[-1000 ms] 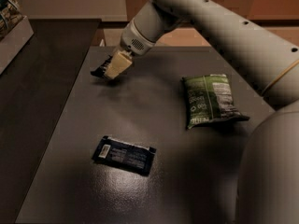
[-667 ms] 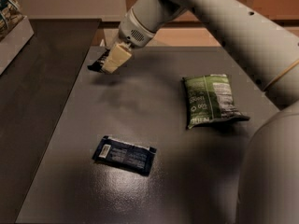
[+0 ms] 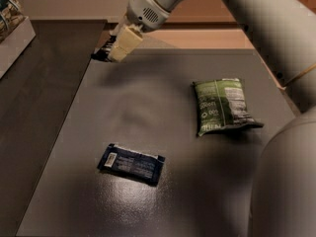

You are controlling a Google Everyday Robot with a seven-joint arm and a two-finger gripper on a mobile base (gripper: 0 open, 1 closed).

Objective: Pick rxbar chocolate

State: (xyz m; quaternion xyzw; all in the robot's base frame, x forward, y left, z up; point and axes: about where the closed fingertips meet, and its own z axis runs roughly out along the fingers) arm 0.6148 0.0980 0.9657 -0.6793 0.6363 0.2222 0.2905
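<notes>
My gripper [image 3: 115, 52] hangs over the far left corner of the dark grey table [image 3: 148, 107], lifted off the surface. Its beige fingers [image 3: 124, 39] are shut on the rxbar chocolate [image 3: 101, 52], a small slim black bar. Only the bar's dark end shows, sticking out to the left of the fingers; its lettering is hidden. The bar is off the table.
A larger dark navy-blue flat wrapper [image 3: 131, 163] lies at the near left of the table. A green chip bag [image 3: 222, 105] lies at the right. A white shelf [image 3: 14, 39] with packets stands at the far left. My arm [image 3: 276, 38] fills the right side.
My gripper has risen and moved toward the far edge, carrying the black bar with it. The navy wrapper and the green bag have not moved.
</notes>
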